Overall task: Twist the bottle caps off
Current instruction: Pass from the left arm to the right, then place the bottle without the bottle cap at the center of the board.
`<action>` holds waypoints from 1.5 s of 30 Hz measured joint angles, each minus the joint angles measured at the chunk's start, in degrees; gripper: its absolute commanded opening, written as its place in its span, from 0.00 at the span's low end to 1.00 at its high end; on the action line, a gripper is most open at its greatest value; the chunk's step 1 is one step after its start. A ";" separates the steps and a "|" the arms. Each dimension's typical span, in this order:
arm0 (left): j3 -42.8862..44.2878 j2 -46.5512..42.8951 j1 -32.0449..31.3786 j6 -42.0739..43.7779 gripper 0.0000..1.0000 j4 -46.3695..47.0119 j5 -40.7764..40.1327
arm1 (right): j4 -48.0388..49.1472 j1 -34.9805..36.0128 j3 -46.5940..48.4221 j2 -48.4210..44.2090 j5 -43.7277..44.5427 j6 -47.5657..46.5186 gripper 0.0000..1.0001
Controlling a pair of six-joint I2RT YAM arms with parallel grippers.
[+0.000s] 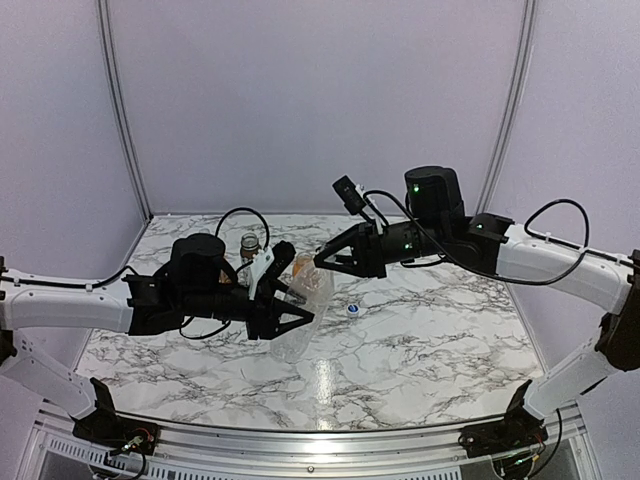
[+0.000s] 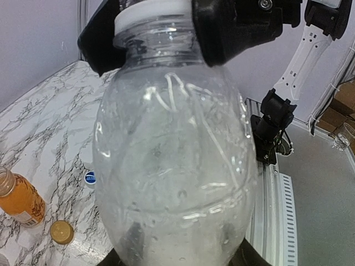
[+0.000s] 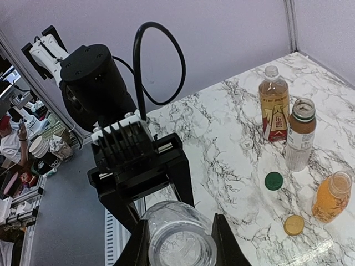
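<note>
My left gripper [image 1: 293, 320] is opening around the lower body of the tall clear bottle [image 2: 177, 144], which is tilted above the table. My right gripper [image 1: 322, 258] is shut on the bottle's white top [image 2: 152, 12], one finger on each side [image 3: 178, 244]. I cannot tell whether that white top is a cap or the bare neck. On the table stand the tea bottle [image 3: 274, 102], the short white-label bottle [image 3: 301, 138] and the orange juice bottle [image 3: 331, 195], all uncapped. Loose caps lie nearby: green [image 3: 273, 180], orange [image 3: 293, 224], white [image 3: 247, 144] and white with blue [image 1: 353, 309].
The marble table [image 1: 430, 340] ends in a metal rail [image 1: 300, 440] at its near edge. Grey walls close the back and the sides. The standing bottles cluster behind my left arm, at the back left of the table.
</note>
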 measured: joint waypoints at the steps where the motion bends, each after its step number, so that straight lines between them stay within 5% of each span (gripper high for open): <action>1: 0.00 0.00 0.00 -0.02 0.53 -0.02 -0.42 | 0.00 0.00 0.02 0.00 0.17 -0.04 0.00; 10: -0.09 -0.17 0.35 -2.25 0.99 -0.02 -6.62 | -1.27 -0.15 0.02 -0.07 4.20 -0.92 0.00; 17: -2.14 -4.90 1.01 -4.57 0.99 -0.04 -12.24 | -3.58 -2.16 0.02 -1.55 9.40 -1.99 0.00; 30: -6.75 -15.89 1.38 -7.37 0.99 0.02 -22.71 | -6.27 -8.57 2.01 1.79 36.50 -5.09 0.00; 45: -7.89 -15.89 1.38 -7.50 0.99 -0.02 -27.19 | -2.10 -10.75 4.87 14.71 42.73 -6.34 0.00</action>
